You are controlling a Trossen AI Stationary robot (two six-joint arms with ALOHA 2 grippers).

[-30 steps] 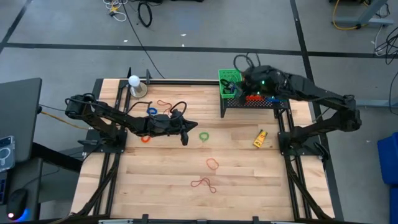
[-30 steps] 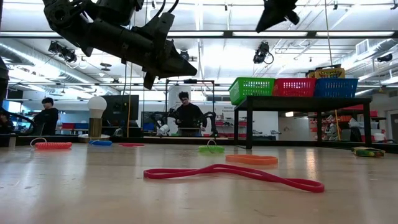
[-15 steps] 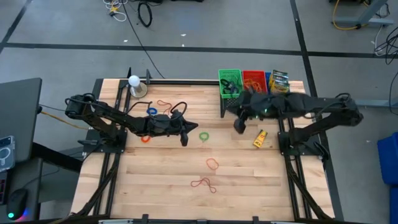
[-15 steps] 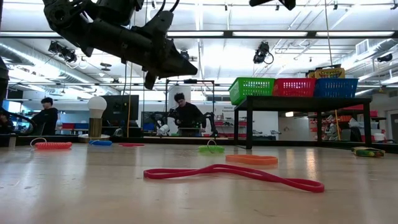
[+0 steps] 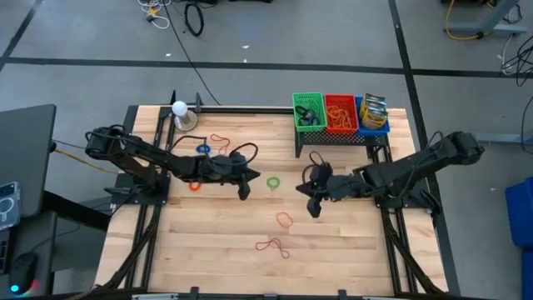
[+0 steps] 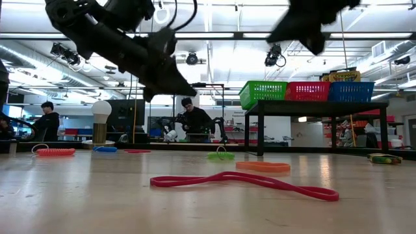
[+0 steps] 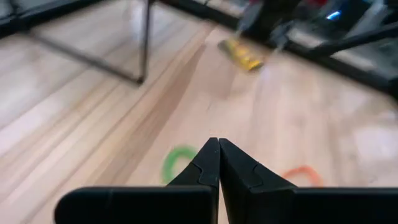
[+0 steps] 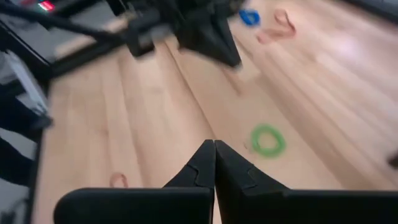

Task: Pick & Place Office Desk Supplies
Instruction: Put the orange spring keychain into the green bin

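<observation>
Bright ceiling strip lights [image 6: 214,36] glare in the low view, silhouetting both dark arms; both wrist views are motion-blurred; the pale wooden table [image 5: 333,250] is evenly lit with soft shadows

High view looks straight down, low view level across the table, both sharing the green ring [image 5: 273,182].

no readable text, labels, brands or numbers on anything, crayon box [image 5: 374,109] print too small to read
</observation>
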